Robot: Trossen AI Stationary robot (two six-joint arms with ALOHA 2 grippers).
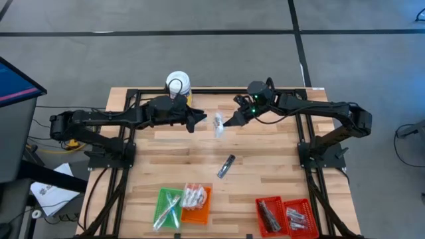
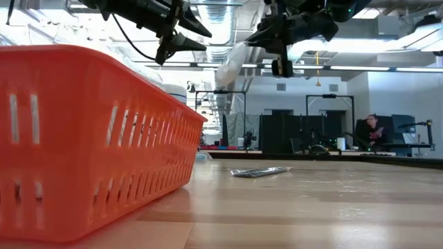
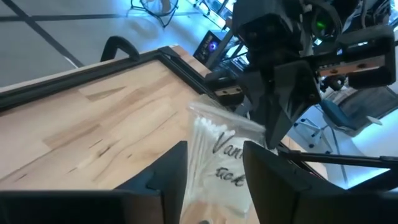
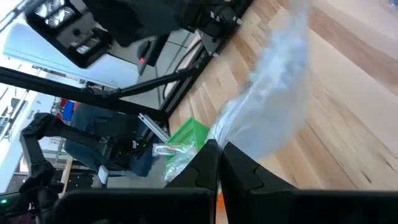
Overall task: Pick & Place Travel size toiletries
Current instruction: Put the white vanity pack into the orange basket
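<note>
Looking down from above, you see the right gripper (image 1: 228, 124) pinching a clear packet (image 1: 218, 125) in mid-air over the table's (image 1: 265, 166) far half — the left gripper (image 1: 201, 118) just beside it. Left wrist view: its fingers (image 3: 171, 171) spread around that packet (image 3: 221, 165), apart.

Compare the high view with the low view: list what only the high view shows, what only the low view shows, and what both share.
Only the high view: the green tray, the red tray and both arms whole.

Only the low view: the room behind, with a seated person.

Both: the clear packet held in the air by the shut right gripper, the open left gripper beside it, the dark tube lying on the table, the white-lidded tub, and the orange tray.
</note>
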